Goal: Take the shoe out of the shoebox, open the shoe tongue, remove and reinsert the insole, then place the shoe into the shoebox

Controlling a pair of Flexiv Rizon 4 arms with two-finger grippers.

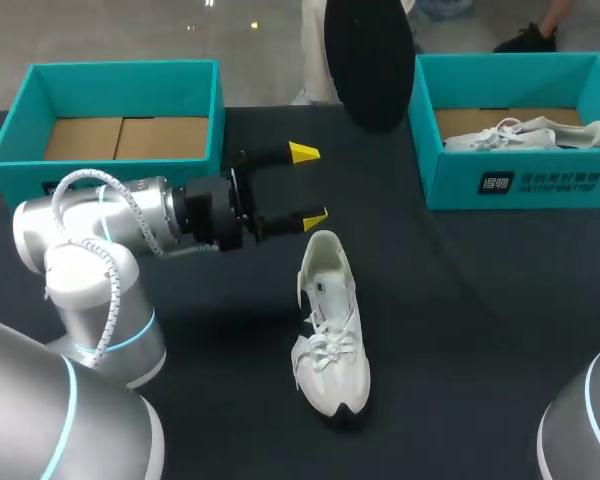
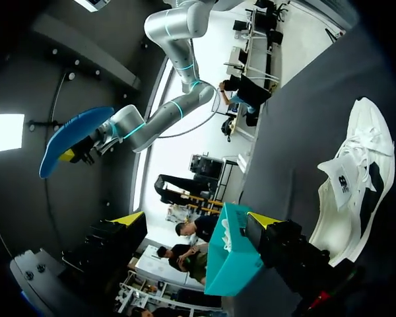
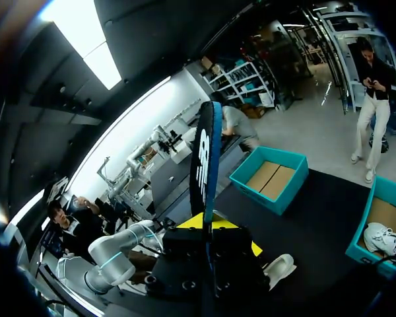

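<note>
Between the yellow tips of the right gripper the insole stands clamped, edge-on — only the left wrist view shows its blue face. The left gripper gapes wide just beside the heel of the white shoe — it sits on the dark table.

Black print marks the front wall of the right-hand shoebox. A dark logo sits on the tongue of the shoe. White lettering runs along the insole. None reads clearly.
</note>
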